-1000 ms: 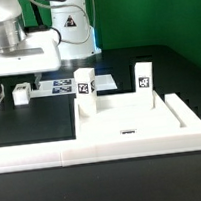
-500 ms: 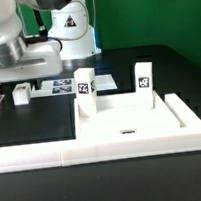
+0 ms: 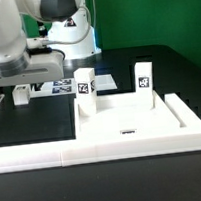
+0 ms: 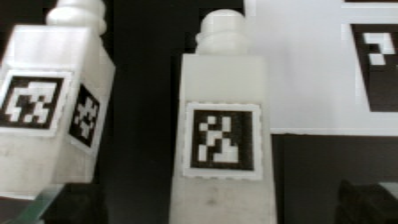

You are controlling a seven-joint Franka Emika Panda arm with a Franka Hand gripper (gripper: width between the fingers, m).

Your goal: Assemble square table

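- Over the last second the arm has turned its wrist, with the fingers staying almost in place. The gripper [image 3: 19, 85] now hangs low over the loose legs [image 3: 23, 95], near the marker board [image 3: 102, 83].
- The claw stays released, jaws wide apart, with nothing in them.
- Nothing else has moved. The tabletop [image 3: 126, 118] sits in the corner of the wall [image 3: 34, 156], with the first upright leg [image 3: 84, 90] and the second upright leg [image 3: 144, 81] standing on its far side.
- This looks like the approach for a third leg: two are placed and the grasp is not yet made.
- Only the wrist view shows the alignment. The middle leg [image 4: 222, 120] lies centred between the dark fingertips [image 4: 365, 197], and the side leg [image 4: 54, 100] lies just beside it, apart.
- Only the exterior view shows the tabletop and its upright legs, well apart from the claw. There the hand hides most of the loose legs.
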